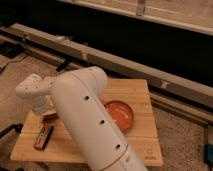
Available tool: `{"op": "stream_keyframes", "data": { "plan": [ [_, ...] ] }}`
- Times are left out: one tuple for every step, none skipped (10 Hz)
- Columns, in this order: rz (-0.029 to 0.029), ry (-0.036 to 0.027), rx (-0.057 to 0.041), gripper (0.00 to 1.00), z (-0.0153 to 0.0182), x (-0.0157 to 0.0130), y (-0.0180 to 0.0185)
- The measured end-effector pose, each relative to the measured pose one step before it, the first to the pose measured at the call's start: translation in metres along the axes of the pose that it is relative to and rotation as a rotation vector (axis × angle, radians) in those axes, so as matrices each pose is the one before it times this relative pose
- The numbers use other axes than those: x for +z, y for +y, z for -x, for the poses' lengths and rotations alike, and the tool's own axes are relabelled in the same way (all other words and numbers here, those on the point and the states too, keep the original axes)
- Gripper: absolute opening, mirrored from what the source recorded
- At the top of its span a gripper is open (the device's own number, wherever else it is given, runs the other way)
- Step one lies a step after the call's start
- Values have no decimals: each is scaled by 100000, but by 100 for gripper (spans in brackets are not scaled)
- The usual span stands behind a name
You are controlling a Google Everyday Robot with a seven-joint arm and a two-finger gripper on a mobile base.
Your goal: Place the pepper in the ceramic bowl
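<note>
The pepper (50,117) is a small dark red item lying on the left part of the wooden table (142,145). My gripper (42,109) hangs from the white wrist directly above and just left of it, partly covering it. The ceramic bowl (121,115) is round, orange and shallow, and stands near the table's middle, to the right of my thick white arm (85,115). The arm hides the bowl's left rim.
A flat dark-and-red bar (43,136) lies near the table's front left corner. A long metal rail (125,62) runs behind the table. Speckled floor surrounds the table, with cables at the left.
</note>
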Motion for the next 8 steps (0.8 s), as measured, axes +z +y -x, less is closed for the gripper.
{"op": "stream_keyframes", "data": {
  "plan": [
    [-705, 6, 678, 69, -2, 103, -142],
    [-86, -45, 418, 59, 11, 21, -14],
    [204, -251, 676, 49, -11, -38, -129],
    [222, -219, 594, 37, -65, -66, -158],
    [200, -328, 358, 27, -48, -101, -120],
    [367, -366, 318, 16, -79, -208, -73],
    [146, -53, 43, 12, -80, -78, -5],
    [827, -1342, -179, 1, -219, -737, 196]
  ]
}}
